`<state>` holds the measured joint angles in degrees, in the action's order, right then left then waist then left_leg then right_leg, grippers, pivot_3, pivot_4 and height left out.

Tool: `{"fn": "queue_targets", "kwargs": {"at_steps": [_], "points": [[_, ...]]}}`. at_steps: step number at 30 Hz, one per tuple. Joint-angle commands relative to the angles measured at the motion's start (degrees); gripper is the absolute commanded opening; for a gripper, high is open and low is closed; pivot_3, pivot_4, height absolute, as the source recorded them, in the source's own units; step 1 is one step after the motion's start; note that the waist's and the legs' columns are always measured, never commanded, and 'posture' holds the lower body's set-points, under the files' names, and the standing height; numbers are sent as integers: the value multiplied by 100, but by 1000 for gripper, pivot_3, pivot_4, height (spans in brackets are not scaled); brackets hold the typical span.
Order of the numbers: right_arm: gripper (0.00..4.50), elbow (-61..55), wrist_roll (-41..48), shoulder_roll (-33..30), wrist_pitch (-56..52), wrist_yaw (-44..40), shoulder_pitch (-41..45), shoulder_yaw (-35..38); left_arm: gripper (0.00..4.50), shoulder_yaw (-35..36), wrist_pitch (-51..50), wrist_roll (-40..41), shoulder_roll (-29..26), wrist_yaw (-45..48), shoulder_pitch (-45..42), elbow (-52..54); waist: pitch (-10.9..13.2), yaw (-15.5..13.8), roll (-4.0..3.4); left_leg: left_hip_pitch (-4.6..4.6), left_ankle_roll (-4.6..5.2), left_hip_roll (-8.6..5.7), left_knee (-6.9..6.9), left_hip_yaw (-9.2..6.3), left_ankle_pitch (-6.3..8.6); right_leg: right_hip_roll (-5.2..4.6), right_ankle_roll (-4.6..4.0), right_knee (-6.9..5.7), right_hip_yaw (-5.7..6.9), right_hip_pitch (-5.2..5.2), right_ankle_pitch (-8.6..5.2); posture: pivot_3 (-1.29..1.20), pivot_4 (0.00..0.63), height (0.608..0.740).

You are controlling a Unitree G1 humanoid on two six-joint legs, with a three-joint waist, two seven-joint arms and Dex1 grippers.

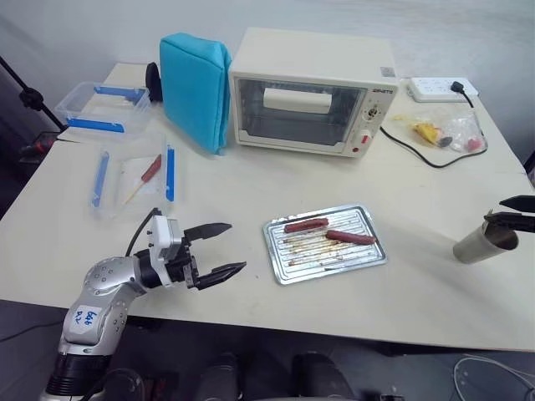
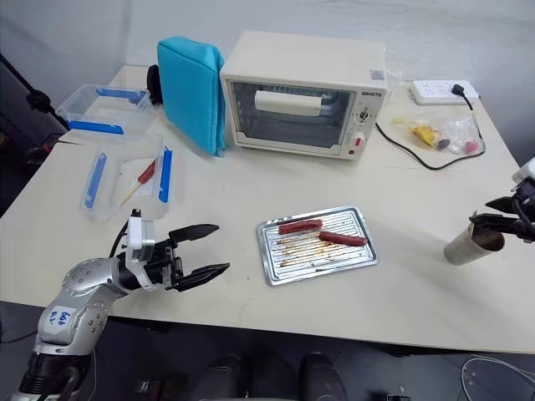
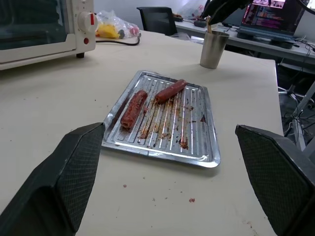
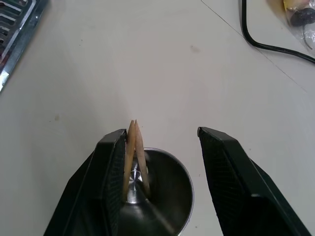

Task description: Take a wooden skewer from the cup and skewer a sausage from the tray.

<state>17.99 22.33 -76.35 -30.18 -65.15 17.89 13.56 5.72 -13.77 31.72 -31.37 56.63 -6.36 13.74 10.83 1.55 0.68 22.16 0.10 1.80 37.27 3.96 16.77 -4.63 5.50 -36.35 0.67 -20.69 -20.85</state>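
Pale rectangular table (image 1: 251, 188): broad bare surface between items.

Small silvery ridged metal tray (image 1: 325, 244): near the front edge, at centre, grease-stained. It holds the slim red sausage (image 1: 351, 237) and a darker brown sausage (image 1: 305, 225), lying apart.

Small tan cup (image 1: 483, 242): near the table's right edge, well apart from the tray. Pale wooden skewers (image 4: 134, 152) stand in it, leaning against one finger.

Right gripper (image 4: 160, 135): over the cup mouth, jaws partly apart, straddling the skewers, not clamped.

Left gripper (image 1: 224, 248): at the front-left edge, jaws wide, empty, facing the tray across bare tabletop.

Cream toaster oven (image 1: 309, 92): at the back.
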Motion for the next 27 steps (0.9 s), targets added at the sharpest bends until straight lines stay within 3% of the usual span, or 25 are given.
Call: {"fn": "queue_targets", "kwargs": {"at_steps": [1, 2, 7, 8, 17, 21, 27], "points": [[2000, -93, -30, -73, -67, -120, 43, 161, 4500, 104, 9, 120, -35, -30, 27, 260, 0, 1, 0, 0, 0, 0, 0, 0, 0, 0, 0, -1, 0, 0, 0, 0, 150, 740], [1851, -118, -17, -92, -107, -157, 12, 207, 4500, 107, 3, 120, -43, -33, 26, 260, 0, 1, 0, 0, 0, 0, 0, 0, 0, 0, 0, -2, 0, 0, 0, 0, 150, 740], [169, -243, 14, -109, -255, -239, -97, 396, 4500, 122, -22, 125, -75, -20, -5, 223, 0, 0, 0, 0, -1, 0, 0, 0, 0, 0, 0, -4, 0, 0, 0, 0, 150, 740], [27, -268, 20, -97, -290, -233, -105, 422, 4500, 120, -27, 123, -76, -17, -13, 212, 0, 0, 0, 0, -1, 0, 0, 0, 0, 0, 0, -4, 0, 0, 0, 0, 150, 740], [27, -562, 85, -177, -742, -435, -362, 677, 4500, 123, -52, 124, -71, -11, -8, 206, 0, 0, 0, -1, -2, 0, 0, 0, -1, 1, 0, -6, 0, -1, 0, 0, 150, 740], [877, -627, -61, -125, -709, -148, -179, 667, 4500, 122, -54, 119, -63, -20, 13, 204, 0, 2, -1, -1, -1, 0, -2, -1, -1, 0, 0, -6, 0, -1, 0, 0, 150, 740], [2949, -712, 58, -57, -903, -257, -114, 573, 4500, 110, -58, 106, -50, -27, 18, 198, -1, 4, -2, -4, -3, 1, -2, 0, -2, 3, -1, -8, -2, -2, 0, 0, 150, 740]]}}
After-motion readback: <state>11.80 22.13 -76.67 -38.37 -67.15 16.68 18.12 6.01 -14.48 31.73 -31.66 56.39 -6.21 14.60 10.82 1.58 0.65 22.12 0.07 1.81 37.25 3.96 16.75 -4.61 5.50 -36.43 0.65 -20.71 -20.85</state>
